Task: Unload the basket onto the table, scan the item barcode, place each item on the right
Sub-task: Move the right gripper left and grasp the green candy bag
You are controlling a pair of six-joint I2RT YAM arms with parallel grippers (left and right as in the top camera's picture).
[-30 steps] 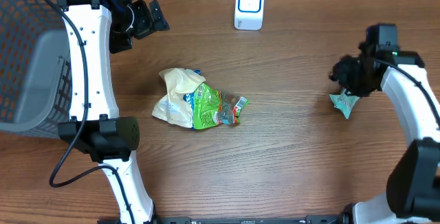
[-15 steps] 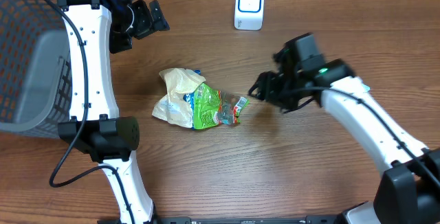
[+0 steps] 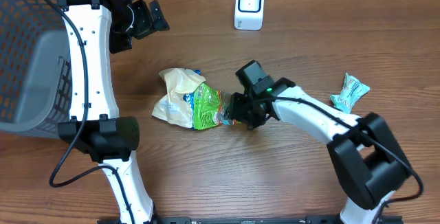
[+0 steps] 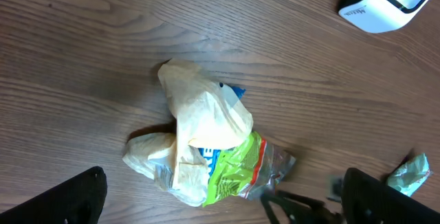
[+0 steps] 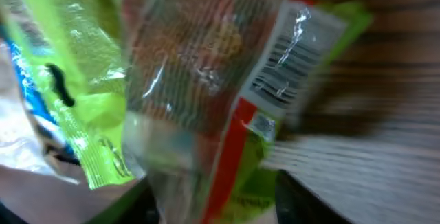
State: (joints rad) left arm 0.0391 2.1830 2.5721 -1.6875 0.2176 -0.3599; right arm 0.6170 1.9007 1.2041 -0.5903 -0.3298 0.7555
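Green snack bag (image 3: 205, 107) lies mid-table against cream pouch (image 3: 177, 93), barcode (image 5: 287, 58) at its right end. Step, I judge: pickup. My right gripper (image 3: 237, 112) is at that end; cannot tell whether it has hold. My left gripper (image 3: 148, 19) is wide open and empty. Next: pinch, lift, turn barcode toward scanner (image 3: 249, 6).

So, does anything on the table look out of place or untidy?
Yes. The cream bag and the green packet lie crumpled in one overlapping heap, so the packet's barcode sits tilted on wrinkled film. A small teal wrapper lies alone toward the right side, well apart from the heap.
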